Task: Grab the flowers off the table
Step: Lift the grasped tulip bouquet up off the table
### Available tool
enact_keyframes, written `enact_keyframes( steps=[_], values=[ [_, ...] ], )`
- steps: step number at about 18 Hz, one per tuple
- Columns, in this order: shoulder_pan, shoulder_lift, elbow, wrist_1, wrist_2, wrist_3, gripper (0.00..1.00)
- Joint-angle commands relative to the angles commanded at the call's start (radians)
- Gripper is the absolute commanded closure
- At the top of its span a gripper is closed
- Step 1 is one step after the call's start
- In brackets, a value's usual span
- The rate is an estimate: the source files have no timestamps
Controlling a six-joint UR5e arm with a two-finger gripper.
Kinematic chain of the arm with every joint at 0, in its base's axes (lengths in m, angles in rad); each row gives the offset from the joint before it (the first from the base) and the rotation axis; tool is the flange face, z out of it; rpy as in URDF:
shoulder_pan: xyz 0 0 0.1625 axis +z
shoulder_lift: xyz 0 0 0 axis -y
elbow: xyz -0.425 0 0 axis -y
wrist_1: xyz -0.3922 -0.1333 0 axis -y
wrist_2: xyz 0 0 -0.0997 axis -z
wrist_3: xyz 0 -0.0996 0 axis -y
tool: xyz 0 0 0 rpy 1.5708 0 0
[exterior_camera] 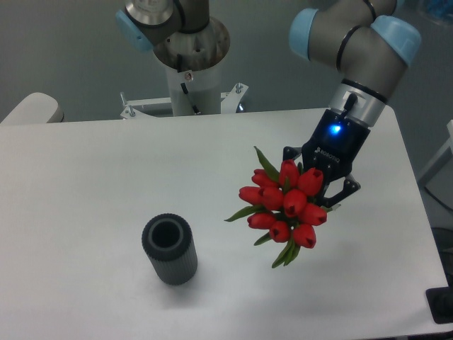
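The flowers (287, 204) are a bunch of red tulips with green leaves, over the right half of the white table (106, 177). The blooms point up towards the camera and the stems are hidden behind them. My gripper (313, 190) comes down from the upper right, directly behind the bunch. Its fingertips are covered by the blooms. It appears shut on the stems and holds the bunch off the tabletop. The blue light on the wrist (334, 129) is on.
A dark grey ribbed cylinder (170, 249) stands upright on the table, left of the flowers and well apart from them. The arm's base (191, 78) stands behind the far edge. The table's right edge runs close to the gripper.
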Motion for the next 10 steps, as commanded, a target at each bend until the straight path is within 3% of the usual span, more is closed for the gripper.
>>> enact_keyframes(
  steps=[10],
  values=[
    [0.012, 0.005, -0.003, 0.002, -0.018, -0.009, 0.75]
  ],
)
